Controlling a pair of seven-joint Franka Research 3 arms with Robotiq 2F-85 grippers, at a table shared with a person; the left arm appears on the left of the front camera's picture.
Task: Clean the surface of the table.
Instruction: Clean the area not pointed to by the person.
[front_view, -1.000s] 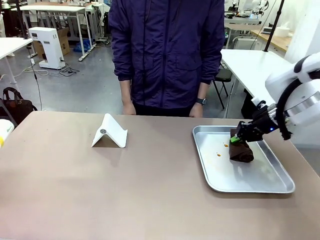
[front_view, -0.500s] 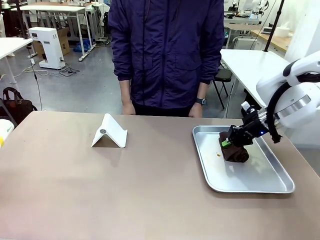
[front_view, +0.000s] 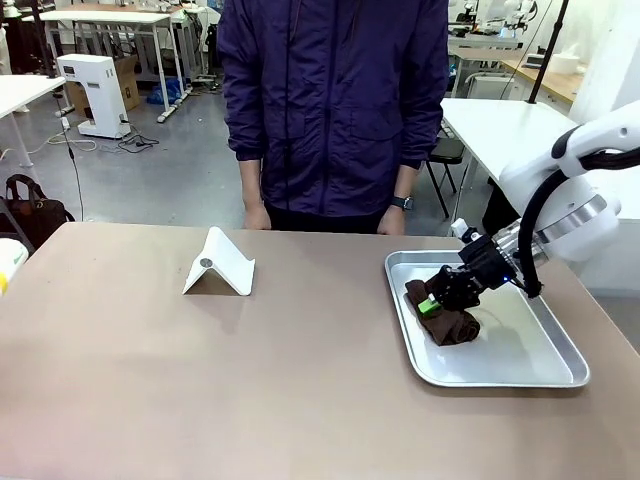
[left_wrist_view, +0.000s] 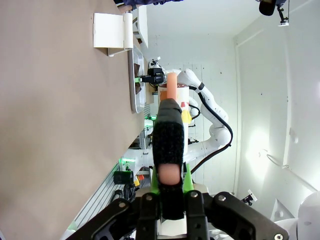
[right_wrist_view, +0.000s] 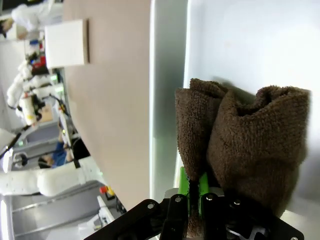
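Note:
In the front view my right gripper is shut on a crumpled brown cloth and presses it onto the left part of a shiny metal tray. The tray lies on the right side of the brownish-tan table. In the right wrist view the cloth bulges over my right gripper, with the tray's rim and the table beyond it. My left gripper is shut and hangs off the side of the table. A peach-coloured piece shows past its tips.
A white folded stand sits on the table's far left-centre. A person in a dark jacket stands at the far edge, hands down. A white table stands behind on the right.
My right gripper has dragged the cloth leftwards across the tray, over the small orange spots that showed on the tray floor before.

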